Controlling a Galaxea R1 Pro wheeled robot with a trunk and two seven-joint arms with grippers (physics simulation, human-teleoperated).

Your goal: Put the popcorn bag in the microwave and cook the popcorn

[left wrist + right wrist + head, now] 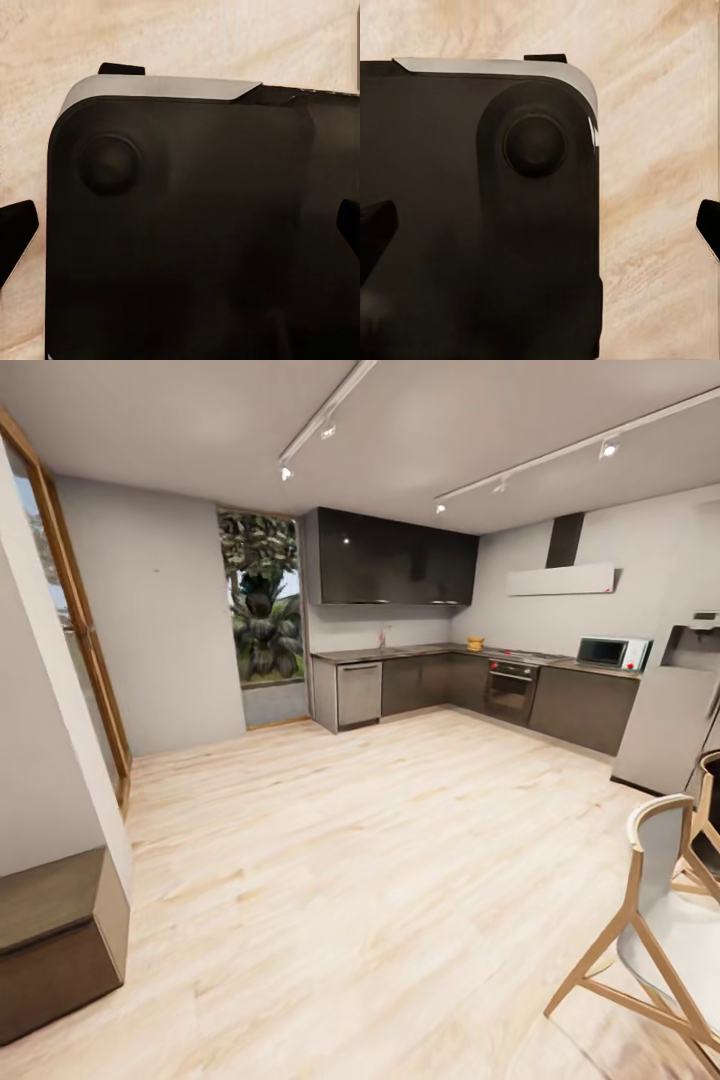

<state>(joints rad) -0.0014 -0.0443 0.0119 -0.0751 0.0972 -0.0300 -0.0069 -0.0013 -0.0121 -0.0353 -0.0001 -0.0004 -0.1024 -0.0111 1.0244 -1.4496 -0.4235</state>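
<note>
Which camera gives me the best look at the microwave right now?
The head view. The microwave sits far across the room on the countertop at the right end of the kitchen run, small but recognisable by its pale body and dark door. Both wrist views look down on the robot's dark base and wood floor, so they offer nothing on it.

Left gripper (180,225): two black fingertips (15,232) at the 9 and 3 o'clock edges of its wrist view, spread wide, nothing between them. Pointing down at the robot's glossy black base with silver rim (157,86).

Right gripper (540,225): same pose, black fingertips (375,229) wide apart, empty, over the base's rounded corner (536,142).
</note>
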